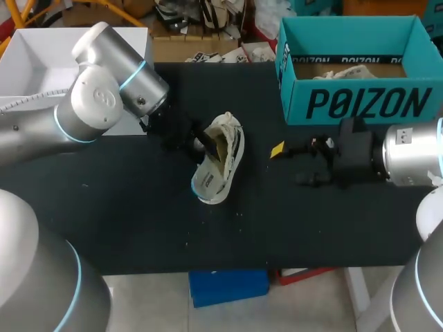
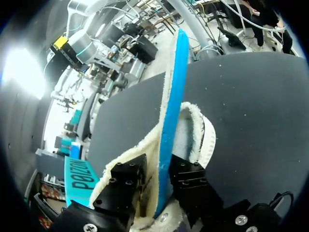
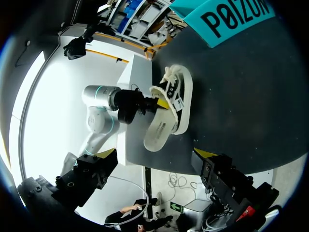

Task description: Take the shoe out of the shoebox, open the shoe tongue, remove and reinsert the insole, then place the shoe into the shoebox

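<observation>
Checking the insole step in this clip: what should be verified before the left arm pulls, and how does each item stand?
1. The shoe is out of the shoebox and on the table: ok.
2. The left gripper is shut on the blue-edged fleecy piece at the shoe's opening: not ok, it is partly open around it.
3. That piece is the insole, not the shoe's wall: cannot tell.
4. The right gripper is open and empty: ok.
5. The right gripper steadies the shoe: not ok, it is apart from it.
</observation>
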Robot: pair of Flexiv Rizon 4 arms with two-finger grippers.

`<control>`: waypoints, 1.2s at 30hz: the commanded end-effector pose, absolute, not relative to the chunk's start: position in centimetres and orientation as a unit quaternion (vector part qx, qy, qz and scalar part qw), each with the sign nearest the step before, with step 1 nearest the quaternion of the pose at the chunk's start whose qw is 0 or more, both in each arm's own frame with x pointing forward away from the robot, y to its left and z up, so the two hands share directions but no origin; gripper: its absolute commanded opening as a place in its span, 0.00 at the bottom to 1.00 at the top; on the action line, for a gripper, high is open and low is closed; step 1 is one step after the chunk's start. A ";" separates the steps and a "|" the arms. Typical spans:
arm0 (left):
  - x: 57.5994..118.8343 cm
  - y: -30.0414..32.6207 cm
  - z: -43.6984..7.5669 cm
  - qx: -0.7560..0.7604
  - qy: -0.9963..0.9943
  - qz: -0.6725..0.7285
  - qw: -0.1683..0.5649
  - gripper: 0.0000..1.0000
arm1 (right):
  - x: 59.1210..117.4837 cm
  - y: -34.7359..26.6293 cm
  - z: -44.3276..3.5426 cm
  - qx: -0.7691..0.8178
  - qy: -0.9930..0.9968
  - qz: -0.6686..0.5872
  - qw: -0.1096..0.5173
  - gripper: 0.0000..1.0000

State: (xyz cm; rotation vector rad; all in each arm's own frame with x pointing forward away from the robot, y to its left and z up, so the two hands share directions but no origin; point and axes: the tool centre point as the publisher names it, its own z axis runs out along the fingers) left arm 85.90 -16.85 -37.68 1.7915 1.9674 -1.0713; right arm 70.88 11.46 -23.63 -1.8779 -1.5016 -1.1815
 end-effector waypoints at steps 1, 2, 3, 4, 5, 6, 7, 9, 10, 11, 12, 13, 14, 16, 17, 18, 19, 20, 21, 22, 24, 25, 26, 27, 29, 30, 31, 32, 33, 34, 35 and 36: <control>85.2 -16.3 -37.1 0.618 0.678 -0.375 0.134 0.57 | 70.9 11.5 -23.6 -0.683 -0.546 -0.428 0.229 1.00; 85.0 -16.2 -36.9 0.618 0.677 -0.376 0.134 0.56 | 70.9 11.5 -23.6 -0.683 -0.546 -0.428 0.229 1.00; 84.7 -16.0 -36.7 0.621 0.675 -0.376 0.134 0.53 | 70.9 11.5 -23.6 -0.683 -0.546 -0.428 0.229 1.00; 84.4 -15.9 -36.6 0.621 0.673 -0.378 0.133 0.51 | 70.9 11.5 -23.6 -0.683 -0.546 -0.428 0.229 1.00; 84.1 -15.9 -36.4 0.622 0.672 -0.379 0.133 0.50 | 70.9 11.5 -23.6 -0.683 -0.546 -0.428 0.229 1.00; 83.8 -15.8 -36.2 0.623 0.669 -0.381 0.133 0.49 | 70.9 11.5 -23.6 -0.683 -0.546 -0.428 0.229 1.00; 83.5 -15.7 -36.1 0.625 0.666 -0.384 0.134 0.48 | 70.9 11.5 -23.6 -0.683 -0.546 -0.428 0.229 1.00; 82.9 -15.7 -35.8 0.629 0.661 -0.387 0.132 0.45 | 70.9 11.5 -23.6 -0.683 -0.546 -0.428 0.229 1.00; 82.7 -15.7 -35.7 0.631 0.659 -0.388 0.132 0.45 | 70.9 11.5 -23.6 -0.683 -0.546 -0.428 0.229 1.00; 82.4 -15.7 -35.6 0.633 0.657 -0.389 0.131 0.45 | 70.9 11.5 -23.6 -0.683 -0.546 -0.428 0.229 1.00; 82.1 -15.6 -35.5 0.635 0.655 -0.390 0.129 0.45 | 70.9 11.5 -23.6 -0.683 -0.546 -0.428 0.229 1.00; 81.9 -15.6 -35.5 0.635 0.654 -0.390 0.128 0.44 | 70.9 11.5 -23.6 -0.683 -0.546 -0.428 0.229 1.00; 81.6 -15.5 -35.5 0.638 0.653 -0.389 0.126 0.44 | 70.9 11.5 -23.6 -0.683 -0.546 -0.428 0.229 1.00; 81.3 -15.4 -35.4 0.640 0.651 -0.389 0.125 0.43 | 70.9 11.5 -23.6 -0.683 -0.546 -0.428 0.229 1.00; 81.1 -15.3 -35.3 0.640 0.650 -0.390 0.125 0.42 | 70.9 11.5 -23.6 -0.683 -0.546 -0.428 0.229 1.00; 81.0 -15.2 -35.2 0.641 0.649 -0.390 0.125 0.41 | 70.9 11.5 -23.6 -0.683 -0.546 -0.428 0.229 1.00; 80.9 -15.1 -35.1 0.642 0.648 -0.391 0.126 0.40 | 70.9 11.5 -23.6 -0.683 -0.546 -0.428 0.229 1.00; 80.7 -15.0 -35.0 0.643 0.646 -0.391 0.126 0.40 | 70.9 11.5 -23.6 -0.683 -0.546 -0.428 0.229 1.00; 80.6 -14.9 -34.9 0.644 0.645 -0.391 0.126 0.39 | 70.9 11.5 -23.6 -0.683 -0.546 -0.428 0.229 1.00; 80.4 -14.8 -34.7 0.644 0.644 -0.392 0.127 0.38 | 70.9 11.5 -23.6 -0.683 -0.546 -0.428 0.229 1.00; 80.2 -14.6 -34.6 0.645 0.643 -0.393 0.127 0.36 | 70.9 11.5 -23.6 -0.683 -0.546 -0.428 0.229 1.00; 80.1 -14.6 -34.6 0.646 0.642 -0.393 0.127 0.35 | 70.9 11.5 -23.6 -0.683 -0.546 -0.428 0.229 1.00; 80.0 -14.5 -34.7 0.647 0.641 -0.393 0.125 0.35 | 70.9 11.5 -23.6 -0.683 -0.546 -0.428 0.229 1.00; 80.0 -14.5 -34.7 0.648 0.640 -0.393 0.123 0.33 | 70.9 11.5 -23.6 -0.683 -0.546 -0.428 0.229 1.00; 80.0 -14.5 -34.8 0.649 0.640 -0.393 0.122 0.25 | 70.9 11.5 -23.6 -0.683 -0.546 -0.428 0.229 1.00; 80.0 -14.5 -34.8 0.649 0.640 -0.393 0.121 0.18 | 70.9 11.5 -23.6 -0.683 -0.546 -0.428 0.229 1.00; 79.9 -14.5 -34.8 0.650 0.639 -0.394 0.119 0.06 | 70.9 11.5 -23.6 -0.683 -0.546 -0.428 0.229 1.00; 79.9 -14.5 -34.9 0.652 0.637 -0.394 0.116 0.00 | 70.9 11.5 -23.6 -0.683 -0.546 -0.428 0.229 1.00; 79.9 -14.6 -35.0 0.653 0.636 -0.395 0.114 0.00 | 70.9 11.5 -23.6 -0.683 -0.546 -0.428 0.229 1.00; 79.8 -14.6 -35.0 0.654 0.635 -0.396 0.112 0.00 | 70.9 11.5 -23.6 -0.683 -0.546 -0.428 0.229 1.00; 79.7 -14.7 -35.0 0.656 0.633 -0.396 0.110 0.00 | 70.9 11.5 -23.6 -0.683 -0.546 -0.428 0.229 1.00; 79.7 -14.7 -35.0 0.657 0.632 -0.397 0.108 0.00 | 70.9 11.5 -23.6 -0.683 -0.546 -0.428 0.229 1.00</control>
